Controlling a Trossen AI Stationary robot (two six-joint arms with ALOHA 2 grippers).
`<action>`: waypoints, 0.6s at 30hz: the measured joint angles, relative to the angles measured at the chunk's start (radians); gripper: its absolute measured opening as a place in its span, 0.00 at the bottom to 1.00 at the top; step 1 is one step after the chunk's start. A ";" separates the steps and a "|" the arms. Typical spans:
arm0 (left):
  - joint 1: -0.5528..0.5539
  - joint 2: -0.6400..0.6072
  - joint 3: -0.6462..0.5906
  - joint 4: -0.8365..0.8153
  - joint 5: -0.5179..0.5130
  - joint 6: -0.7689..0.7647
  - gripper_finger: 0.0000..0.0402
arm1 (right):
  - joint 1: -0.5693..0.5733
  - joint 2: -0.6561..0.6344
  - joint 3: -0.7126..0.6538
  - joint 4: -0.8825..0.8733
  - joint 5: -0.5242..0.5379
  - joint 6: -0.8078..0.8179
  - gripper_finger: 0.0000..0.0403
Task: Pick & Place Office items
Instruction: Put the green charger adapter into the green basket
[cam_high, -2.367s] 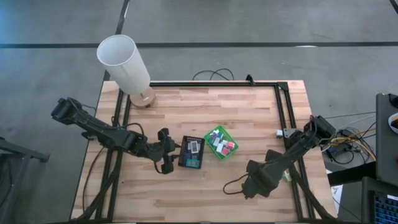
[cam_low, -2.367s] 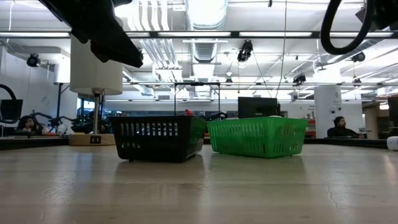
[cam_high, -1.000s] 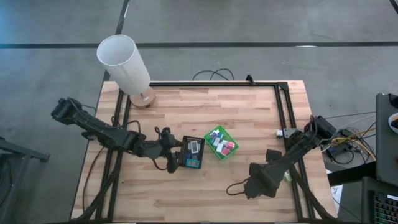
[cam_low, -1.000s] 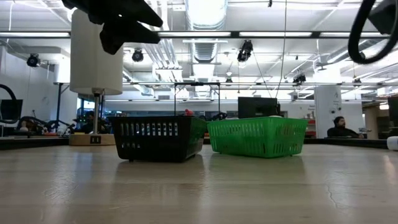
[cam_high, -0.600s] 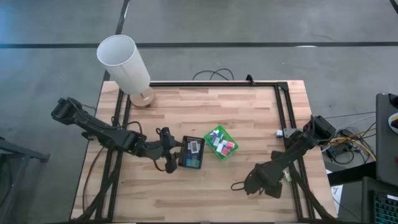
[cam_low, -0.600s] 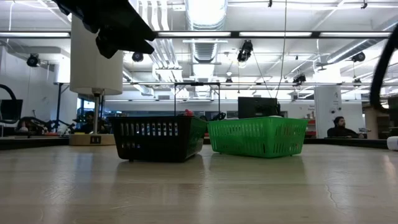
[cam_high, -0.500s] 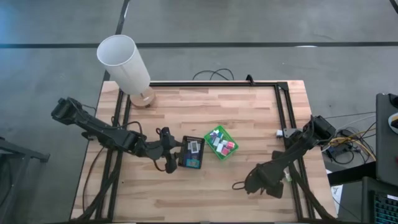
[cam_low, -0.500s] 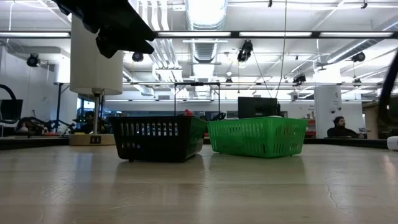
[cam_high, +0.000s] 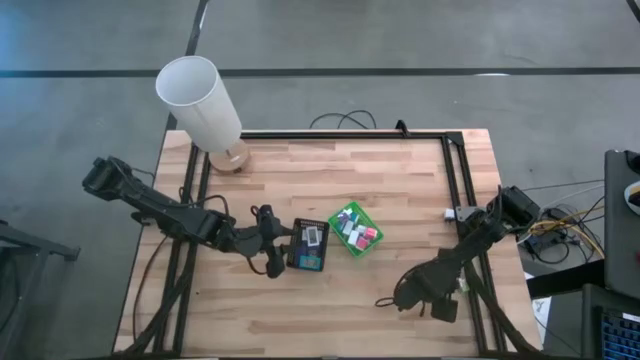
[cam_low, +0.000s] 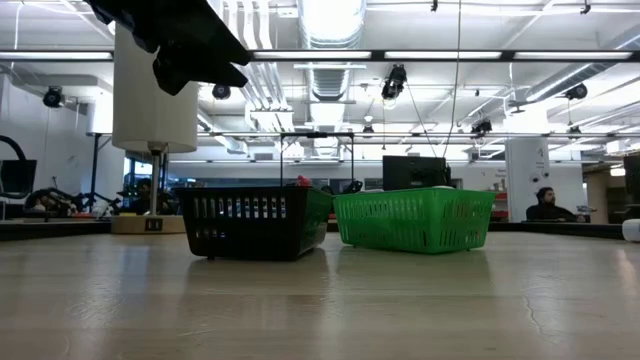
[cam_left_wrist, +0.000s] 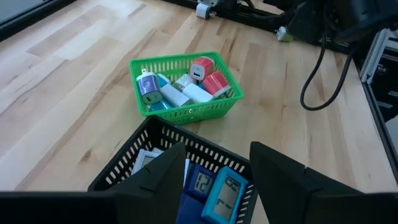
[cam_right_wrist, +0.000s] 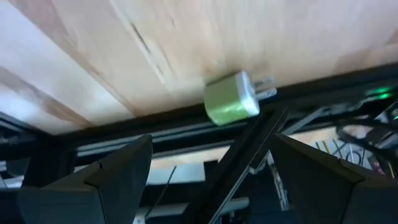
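Ahead of the wide-open right gripper (cam_right_wrist: 208, 165), which has swung toward the table's (cam_high: 400, 190) edge, lies a green plug (cam_right_wrist: 232, 99), apparently the next pick. Left gripper (cam_left_wrist: 214, 171), parted and empty, hovers over the black basket (cam_left_wrist: 146, 146); green basket (cam_left_wrist: 186, 112) beyond.

Open-plan robotics lab or workshop. Exposed ceiling ducts (cam_low: 330, 70) and strip lights overhead, monitors (cam_low: 413, 172) on far benches, a seated person (cam_low: 545, 205) at a desk, butcher-block table (cam_high: 330, 170) on bare concrete floor (cam_high: 400, 40).
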 joint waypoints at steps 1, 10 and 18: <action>0.000 0.000 0.000 0.000 0.000 -0.006 0.47 | 0.003 0.000 -0.005 -0.001 -0.014 0.000 0.81; 0.000 0.000 0.000 0.000 0.025 -0.023 0.47 | 0.024 0.000 -0.050 0.042 -0.058 0.010 0.81; 0.000 0.000 0.000 0.000 0.026 -0.023 0.47 | 0.024 0.000 -0.084 0.109 -0.058 0.009 0.81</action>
